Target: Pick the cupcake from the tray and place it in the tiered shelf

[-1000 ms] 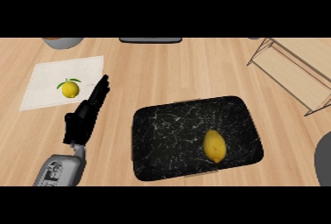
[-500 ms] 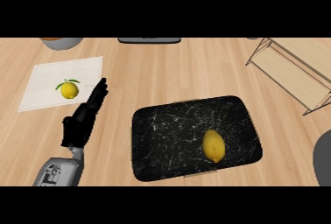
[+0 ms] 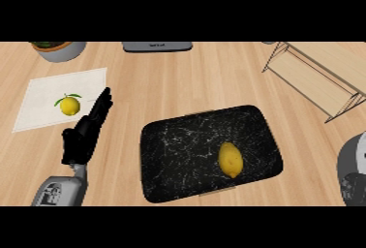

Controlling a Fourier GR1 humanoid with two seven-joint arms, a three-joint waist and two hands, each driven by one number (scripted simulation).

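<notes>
A black marbled tray (image 3: 178, 145) lies in the middle of the wooden counter. The only thing on it is a yellow oval item (image 3: 230, 159), at its right half; it looks like a lemon-shaped fruit rather than a cupcake. The tiered shelf (image 3: 318, 72), thin metal frame with light wooden boards, stands at the upper right. My left hand (image 3: 85, 133) rests open just left of the tray, fingers straight and pointing away from me, holding nothing. At the right edge only a grey piece of my right arm (image 3: 355, 162) shows; its hand is out of sight.
A white cloth (image 3: 43, 94) with a small lemon (image 3: 68, 105) on it lies at the left, beside my left fingertips. A grey pot with a plant (image 3: 58, 49) and a dark grey appliance (image 3: 157, 46) sit along the far edge.
The whole view has shifted a little, so the pot at the far left shows more. My left hand keeps its open pose beside the tray.
</notes>
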